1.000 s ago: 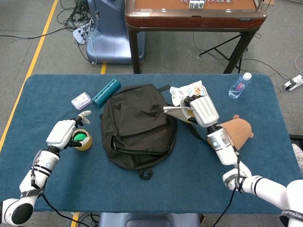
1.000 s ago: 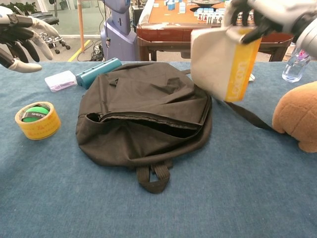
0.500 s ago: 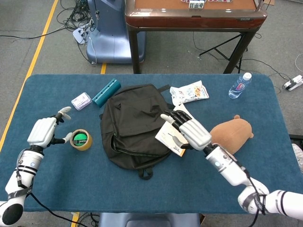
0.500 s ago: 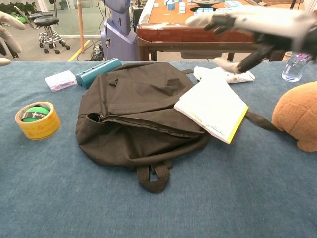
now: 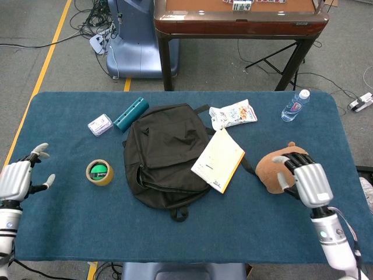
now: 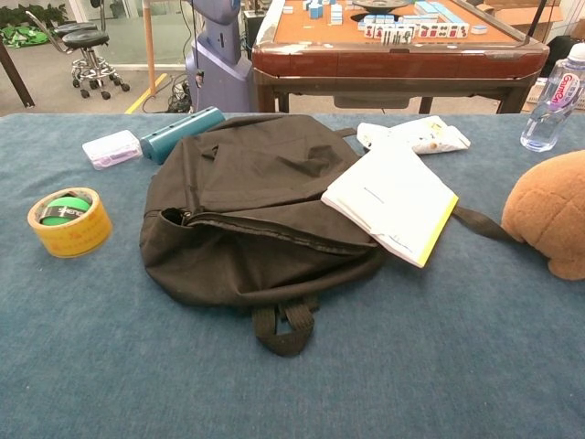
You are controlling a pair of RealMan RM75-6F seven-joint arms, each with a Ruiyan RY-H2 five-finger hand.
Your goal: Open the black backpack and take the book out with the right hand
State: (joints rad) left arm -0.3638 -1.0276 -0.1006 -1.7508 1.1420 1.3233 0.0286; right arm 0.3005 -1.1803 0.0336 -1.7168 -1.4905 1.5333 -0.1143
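The black backpack (image 5: 168,154) (image 6: 260,206) lies flat in the middle of the table, its zip gaping along the near side. The book (image 5: 219,160) (image 6: 391,201), pale cover with a yellow edge, rests partly on the backpack's right side and partly on the table. My right hand (image 5: 304,180) hovers at the near right above the brown plush toy, fingers apart and holding nothing. My left hand (image 5: 16,179) is at the table's far left edge, fingers spread, also empty. Neither hand shows in the chest view.
A yellow tape roll (image 5: 99,172) (image 6: 69,220) sits left of the backpack. A teal tube (image 5: 131,113) and a small clear box (image 5: 99,124) lie behind it. A snack packet (image 5: 233,114), a water bottle (image 5: 295,105) and a brown plush toy (image 5: 277,167) (image 6: 552,224) occupy the right side.
My right hand let go of the book, which now lies on the backpack, and drew back to the right over the plush toy. My left hand pulled away to the left edge.
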